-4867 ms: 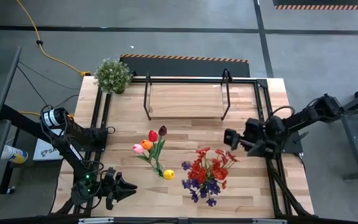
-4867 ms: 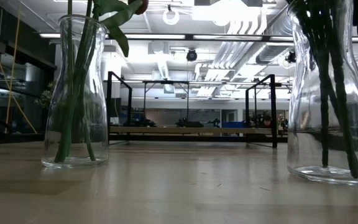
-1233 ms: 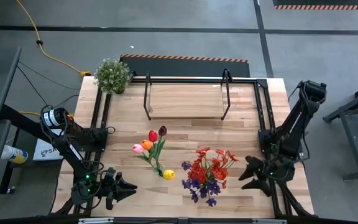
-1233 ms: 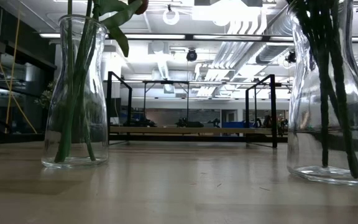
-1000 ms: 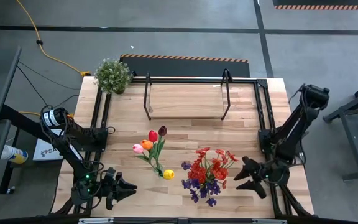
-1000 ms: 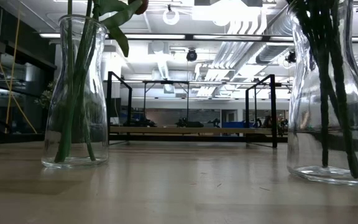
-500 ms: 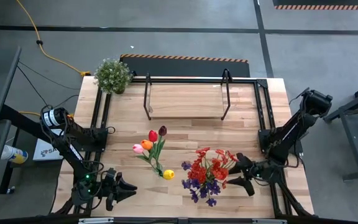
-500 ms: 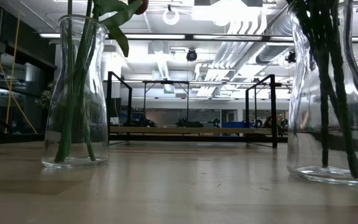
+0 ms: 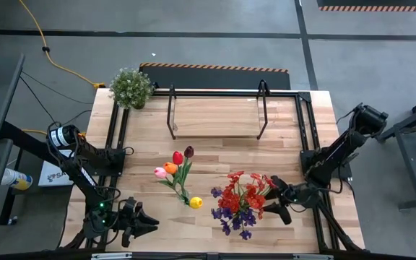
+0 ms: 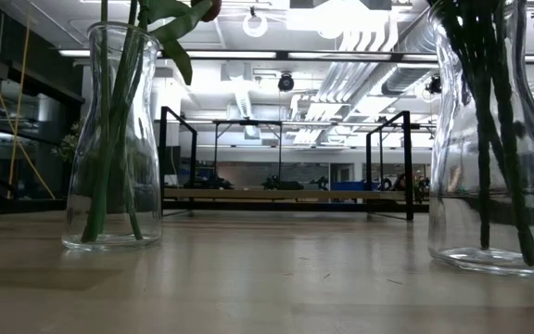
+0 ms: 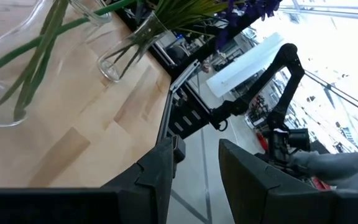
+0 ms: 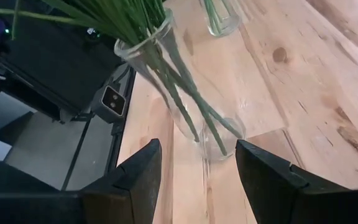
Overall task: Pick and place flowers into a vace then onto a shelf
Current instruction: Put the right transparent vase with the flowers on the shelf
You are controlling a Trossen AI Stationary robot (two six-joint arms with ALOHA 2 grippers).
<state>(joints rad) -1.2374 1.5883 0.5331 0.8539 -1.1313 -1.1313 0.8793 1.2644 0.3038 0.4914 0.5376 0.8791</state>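
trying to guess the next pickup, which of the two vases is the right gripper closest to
The vase with the red and purple sprays. The right gripper is open right beside it, while the tulip vase stands farther off toward the left arm.

Red, orange, pink, maroon and yellow tulips (image 9: 177, 170); red and purple sprays (image 9: 240, 202); light-wood shelf (image 9: 215, 117), black frame.

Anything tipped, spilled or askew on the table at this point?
Nothing stands out. Both glass vases, the tulip vase and the red-and-purple bouquet vase, stand upright on the table, the shelf sits square, and the right hand is open beside the bouquet.
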